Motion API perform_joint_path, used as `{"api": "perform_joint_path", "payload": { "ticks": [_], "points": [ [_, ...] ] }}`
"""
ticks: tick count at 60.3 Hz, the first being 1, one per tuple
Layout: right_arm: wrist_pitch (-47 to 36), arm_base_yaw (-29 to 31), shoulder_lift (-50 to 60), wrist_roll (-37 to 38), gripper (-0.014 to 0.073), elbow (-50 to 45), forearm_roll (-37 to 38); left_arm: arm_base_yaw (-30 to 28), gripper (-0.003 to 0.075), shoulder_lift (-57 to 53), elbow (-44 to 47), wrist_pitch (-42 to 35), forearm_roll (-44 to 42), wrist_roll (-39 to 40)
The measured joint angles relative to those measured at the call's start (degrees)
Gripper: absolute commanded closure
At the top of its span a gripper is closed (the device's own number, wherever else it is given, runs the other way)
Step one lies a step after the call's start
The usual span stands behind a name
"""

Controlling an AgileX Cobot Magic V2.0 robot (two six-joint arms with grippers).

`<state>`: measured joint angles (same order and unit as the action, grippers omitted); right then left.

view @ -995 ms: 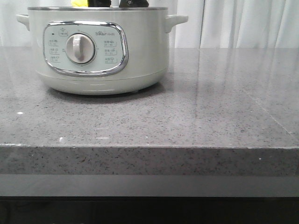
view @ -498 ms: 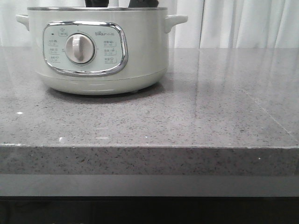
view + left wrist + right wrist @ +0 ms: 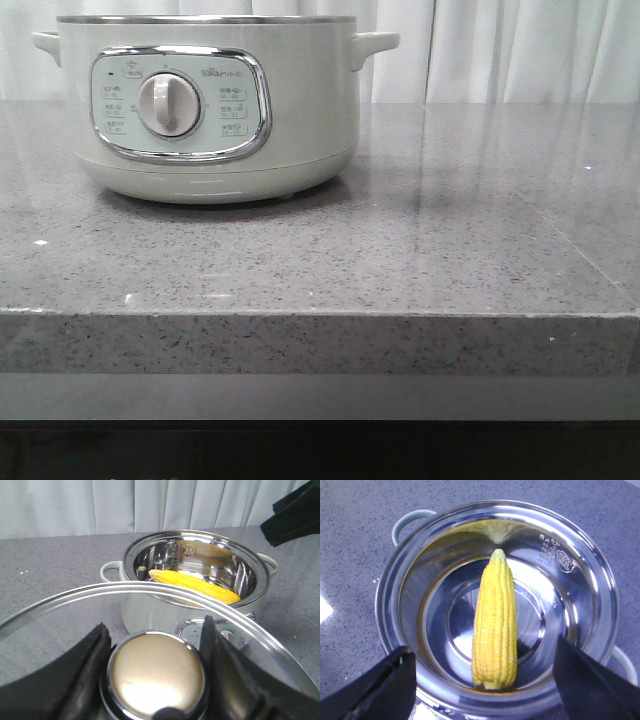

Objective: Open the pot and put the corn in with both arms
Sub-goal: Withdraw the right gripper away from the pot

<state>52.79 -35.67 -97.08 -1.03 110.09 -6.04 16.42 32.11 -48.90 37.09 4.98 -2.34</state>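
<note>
The pale grey-green pot (image 3: 205, 110) stands open at the back left of the counter, its dial panel facing front. The yellow corn (image 3: 494, 621) lies flat on the steel bottom inside the pot; it also shows in the left wrist view (image 3: 195, 586). My right gripper (image 3: 485, 680) is open and empty above the pot's rim, its fingers wide apart. My left gripper (image 3: 156, 667) is shut on the chrome knob (image 3: 156, 674) of the glass lid (image 3: 150, 597), held off to the side of the pot (image 3: 200, 580). Neither gripper shows in the front view.
The grey speckled counter (image 3: 400, 260) stretches to the right and front of the pot, with its front edge (image 3: 320, 316) near the camera. White curtains (image 3: 520, 50) hang behind. A dark part of the right arm (image 3: 297, 515) shows in the left wrist view.
The dark gripper fingers and the yellow corn that showed above the pot's rim in the front view are gone from sight; the corn now lies in the pot.
</note>
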Motion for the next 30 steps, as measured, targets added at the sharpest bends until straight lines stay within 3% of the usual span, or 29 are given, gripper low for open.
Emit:
{"api": "perform_joint_path", "payload": {
  "ticks": [16,30],
  "points": [
    [-11.8,2.2,17.0,0.0,0.0012,-24.3,-0.2,0.0,0.0491,0.0,0.0,-0.1,0.0,0.0],
    [-14.6,4.7,32.7,0.0,0.0012,-42.1,-0.1,0.0,0.0491,0.0,0.0,-0.1,0.0,0.0]
  ]
}}
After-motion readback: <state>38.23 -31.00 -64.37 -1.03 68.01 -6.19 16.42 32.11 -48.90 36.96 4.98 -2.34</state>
